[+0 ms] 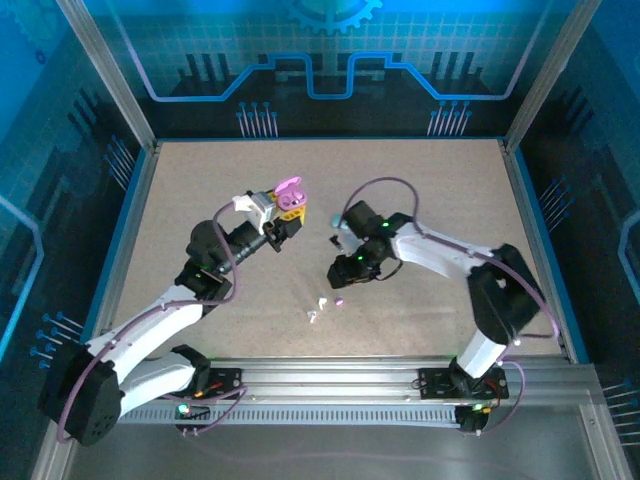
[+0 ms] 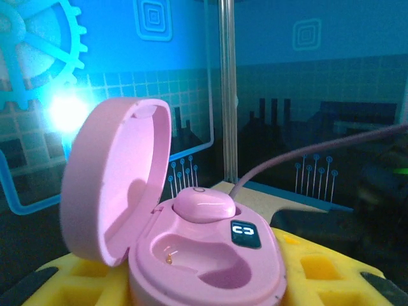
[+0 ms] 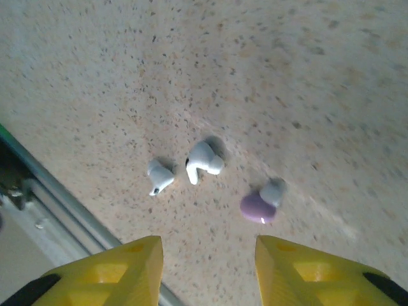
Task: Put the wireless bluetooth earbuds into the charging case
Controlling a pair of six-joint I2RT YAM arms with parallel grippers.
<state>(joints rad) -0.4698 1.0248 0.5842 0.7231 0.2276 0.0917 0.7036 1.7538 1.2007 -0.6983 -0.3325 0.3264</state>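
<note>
Your left gripper is clamping the pink charging case between its yellow fingers. The case is sitting open: its lid is standing up on the left, one pink earbud is resting in the far socket, and the near socket is lying empty.

Your right gripper is hovering over the table with its jaws parted and nothing between them. Just beyond its fingertips, a pink-purple earbud is lying loose on the table. A white earbud and a second white earbud are lying to its left, towards the metal rail.
</note>
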